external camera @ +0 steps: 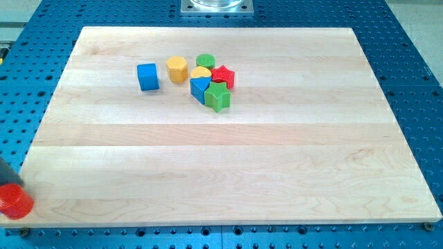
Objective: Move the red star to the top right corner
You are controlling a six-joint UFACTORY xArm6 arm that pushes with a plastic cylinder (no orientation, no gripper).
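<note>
The red star (pixel 223 75) lies in a tight cluster near the top middle of the wooden board (pixel 228 166). It touches a yellow half-round block (pixel 201 72) on its left and a green star-like block (pixel 217 97) below it. A green cylinder (pixel 205 61) sits just up and left of it, and a blue triangle (pixel 199 88) is at the cluster's lower left. My tip (pixel 10 185) shows only as a dark blur at the view's bottom left, at the board's left edge and right beside the red cylinder.
A yellow cylinder (pixel 177 69) and a blue cube (pixel 147 77) stand left of the cluster. A red round object (pixel 14 202) sits on the board's bottom left corner, right at the blurred rod. Blue perforated table (pixel 415 83) surrounds the board.
</note>
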